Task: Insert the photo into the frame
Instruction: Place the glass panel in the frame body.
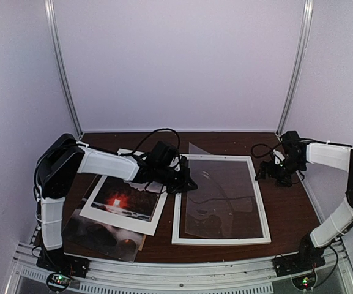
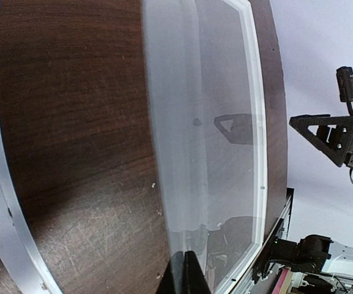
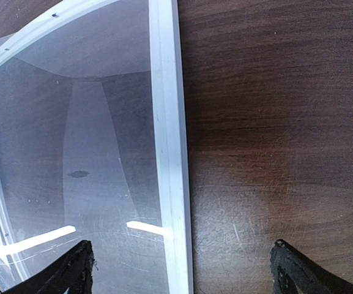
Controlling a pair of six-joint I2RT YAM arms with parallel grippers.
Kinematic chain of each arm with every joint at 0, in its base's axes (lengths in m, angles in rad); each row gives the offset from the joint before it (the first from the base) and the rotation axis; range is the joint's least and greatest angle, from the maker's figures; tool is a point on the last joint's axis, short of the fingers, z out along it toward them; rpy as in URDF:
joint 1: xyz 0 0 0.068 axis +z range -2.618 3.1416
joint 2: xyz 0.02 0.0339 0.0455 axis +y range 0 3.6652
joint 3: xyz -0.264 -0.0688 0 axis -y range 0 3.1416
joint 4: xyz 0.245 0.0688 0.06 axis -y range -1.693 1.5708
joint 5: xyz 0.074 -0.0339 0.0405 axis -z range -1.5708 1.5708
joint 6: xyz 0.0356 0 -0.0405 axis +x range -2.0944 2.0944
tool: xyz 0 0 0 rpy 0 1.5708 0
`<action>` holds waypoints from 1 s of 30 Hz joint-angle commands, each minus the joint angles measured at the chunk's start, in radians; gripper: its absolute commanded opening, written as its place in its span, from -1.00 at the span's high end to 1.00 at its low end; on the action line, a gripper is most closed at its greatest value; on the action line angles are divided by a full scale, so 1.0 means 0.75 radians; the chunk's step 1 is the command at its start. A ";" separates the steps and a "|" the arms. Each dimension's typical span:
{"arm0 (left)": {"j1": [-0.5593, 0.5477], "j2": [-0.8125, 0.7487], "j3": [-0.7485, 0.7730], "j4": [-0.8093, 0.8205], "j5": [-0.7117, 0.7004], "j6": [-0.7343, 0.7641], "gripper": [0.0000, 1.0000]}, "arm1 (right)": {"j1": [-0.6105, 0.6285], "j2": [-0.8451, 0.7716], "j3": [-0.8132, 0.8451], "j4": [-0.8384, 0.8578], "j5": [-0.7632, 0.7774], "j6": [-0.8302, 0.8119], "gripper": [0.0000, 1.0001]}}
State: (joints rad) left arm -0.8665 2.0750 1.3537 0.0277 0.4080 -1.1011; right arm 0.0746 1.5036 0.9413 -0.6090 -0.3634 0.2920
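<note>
A scratched dark brown wood-grain table (image 1: 286, 208) stands in a booth of pale lilac walls (image 1: 176, 61) with metal corner posts (image 1: 63, 67). The large thin-edged white rectangular frame (image 1: 220, 240) lies flat at the middle. Over its opening sits a thin, glossy clear sheet (image 1: 216, 208), one corner poking past the far rail. The left gripper (image 1: 190, 184) is closed tight at the frame's left side, apparently pinching that sheet's edge, though the contact is hard to make out. The right gripper (image 1: 279, 173) hangs spread wide and empty just right of the frame. The glossy sunset photo (image 1: 122, 201), its red sun glowing, lies left of the frame under a white card mat (image 1: 136, 222).
</note>
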 commanded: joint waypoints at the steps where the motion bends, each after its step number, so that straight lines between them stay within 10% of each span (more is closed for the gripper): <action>1: 0.010 0.007 0.034 0.010 0.015 0.025 1.00 | 0.011 0.010 -0.016 0.018 0.028 -0.005 -0.99; 30: 0.024 0.013 0.051 -0.030 0.005 0.071 1.00 | 0.019 0.024 -0.017 0.024 0.030 0.002 -0.99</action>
State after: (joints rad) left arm -0.8562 2.0750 1.3560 -0.0071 0.4072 -1.0786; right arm 0.0811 1.5139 0.9375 -0.6075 -0.3622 0.2928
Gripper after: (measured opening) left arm 0.006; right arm 0.995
